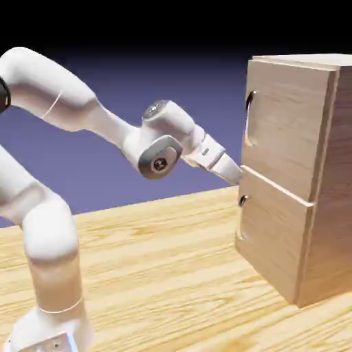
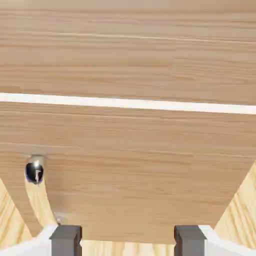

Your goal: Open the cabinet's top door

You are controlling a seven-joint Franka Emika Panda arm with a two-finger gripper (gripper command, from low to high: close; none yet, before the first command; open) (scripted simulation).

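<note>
Because the long handle [image 1: 249, 118] runs upright along one side of the top door [image 1: 289, 127], that side is where a pull would count most. I have my gripper [image 2: 128, 240] spread wide, with nothing between the fingertips, which suits a reach towards a handle rather than a hold on one. My arm [image 1: 113, 127] arches over the table [image 1: 148, 254] and slopes down at the wrist, so the hand ends near the gap between the two doors, lower than the top handle. From the exterior view I cannot tell whether my tips touch the wood.

The cabinet [image 1: 333, 151] stands upright on the table, in front of my arm, and its top door, the upper and larger panel, looks closed. The hand view takes in both doors, parted by a pale strip [image 2: 128, 103]; the lower door [image 2: 135, 165] fills much of it, with its small handle [image 2: 40, 197] off to the left and outside my grip.

I judge that I am at the approach, with the opening itself still to do. The next move calls for lowering the hand and bringing it over to the lower handle, then hooking or closing on it. Coming in too close, I could knock the lower handle or scrape the panels.
</note>
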